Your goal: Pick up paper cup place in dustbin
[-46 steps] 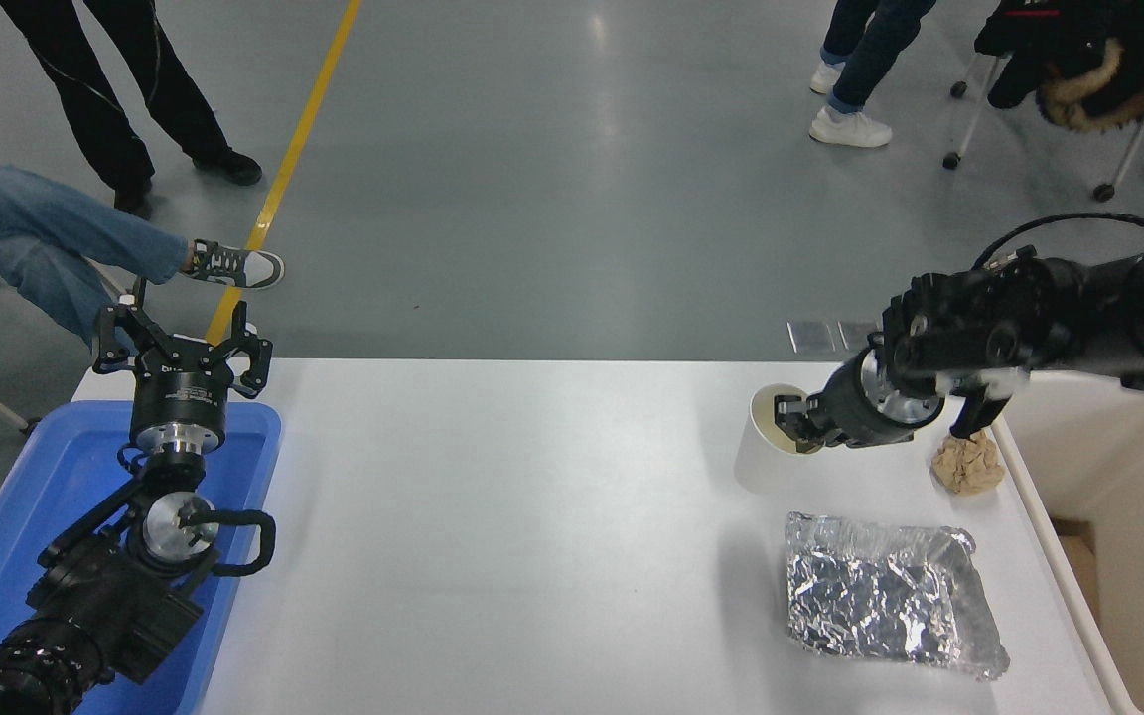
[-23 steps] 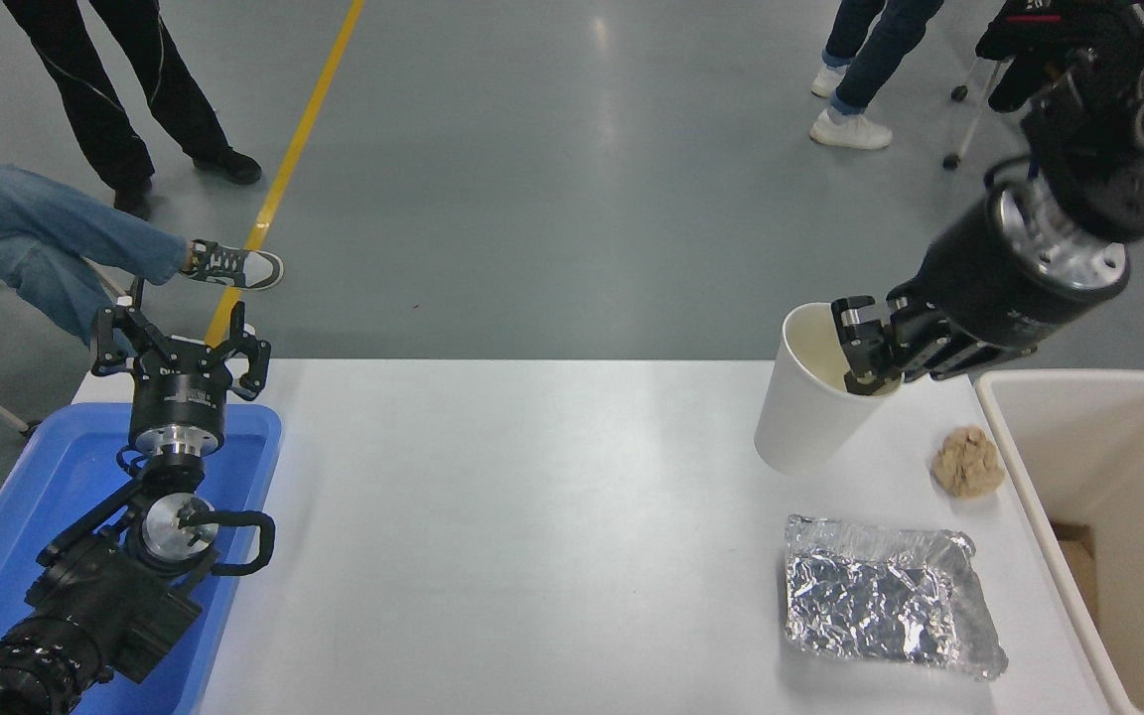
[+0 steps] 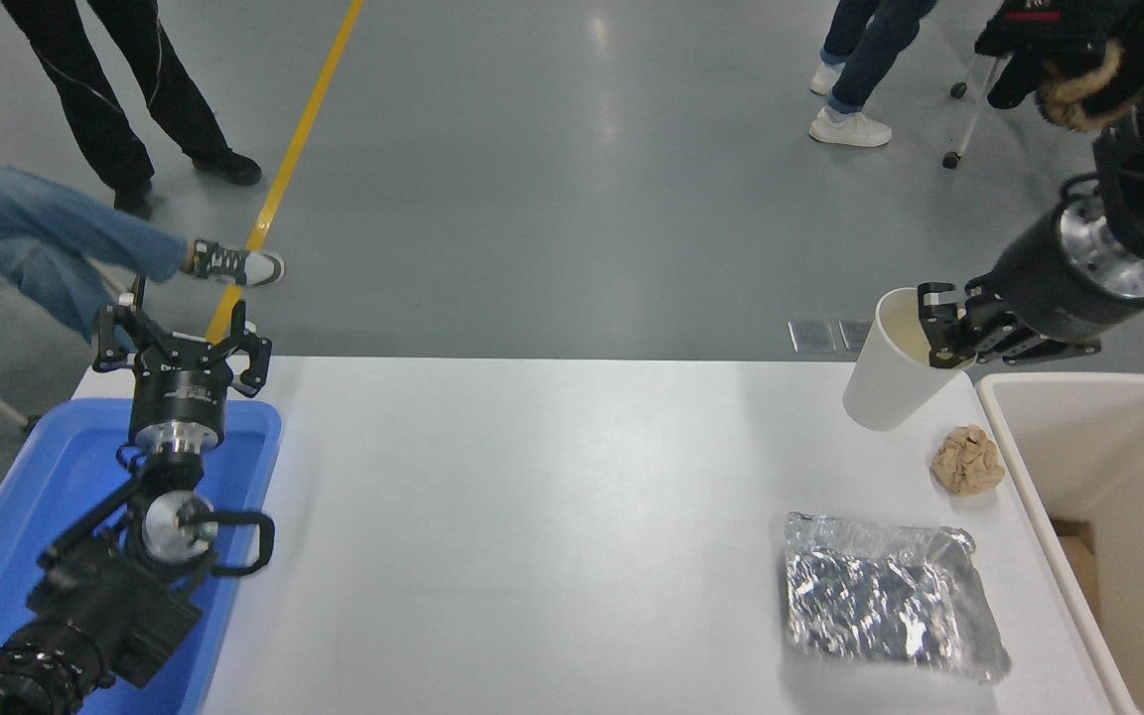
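Right gripper (image 3: 941, 333) pinches the paper cup (image 3: 892, 372) by its rim, one finger inside the mouth and the rest outside the wall, so the cup hangs tilted with its open end up and to the right. Cup is lifted off the white table (image 3: 532, 516), over its far right part, just left of the dustbin (image 3: 1034, 497). Rim grip leaves the body free, which should suit a straight drop. Dustbin sits off the table's right edge, its thick near-left rim running alongside that edge; inside looks mostly open, something brown low down. Crumpled brown paper ball (image 3: 968, 460) lies below the cup, near the bin rim; crinkled foil tray (image 3: 890, 606) is nearer, well apart from the cup. Judged path: short move right over the rim, nothing tall between. Left gripper (image 3: 185, 348) is parked with fingers spread over the blue tray (image 3: 16, 516), far left. People's legs show beyond the table's far edge.
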Robot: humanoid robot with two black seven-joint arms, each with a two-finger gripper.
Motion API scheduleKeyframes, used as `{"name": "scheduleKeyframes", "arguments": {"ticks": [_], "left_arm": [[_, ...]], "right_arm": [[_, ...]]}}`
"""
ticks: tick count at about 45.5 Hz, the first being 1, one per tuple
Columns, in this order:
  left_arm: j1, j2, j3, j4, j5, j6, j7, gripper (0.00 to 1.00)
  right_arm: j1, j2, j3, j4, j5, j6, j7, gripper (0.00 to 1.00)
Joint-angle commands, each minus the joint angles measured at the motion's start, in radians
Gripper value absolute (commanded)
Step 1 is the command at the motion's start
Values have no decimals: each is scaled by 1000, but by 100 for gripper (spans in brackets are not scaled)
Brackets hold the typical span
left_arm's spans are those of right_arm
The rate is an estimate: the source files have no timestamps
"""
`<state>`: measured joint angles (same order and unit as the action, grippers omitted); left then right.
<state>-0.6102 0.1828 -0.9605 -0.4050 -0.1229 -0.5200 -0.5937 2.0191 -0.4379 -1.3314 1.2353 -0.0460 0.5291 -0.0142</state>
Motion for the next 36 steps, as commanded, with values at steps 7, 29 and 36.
{"name": "scheduleKeyframes", "arguments": {"ticks": [7,29,36], "left_arm": [[0,0,2,0,2,0,0,99],[0,0,0,0,0,-2,0,99],[0,0,0,0,0,-2,0,99]], "right_arm": [[-626,-97,14,-562,9,-122,-4,0],[-1244,-137,314,-993,109,-322,-30,48],[-1287,-137,403,-1007,110,-350,-49,100]]}}
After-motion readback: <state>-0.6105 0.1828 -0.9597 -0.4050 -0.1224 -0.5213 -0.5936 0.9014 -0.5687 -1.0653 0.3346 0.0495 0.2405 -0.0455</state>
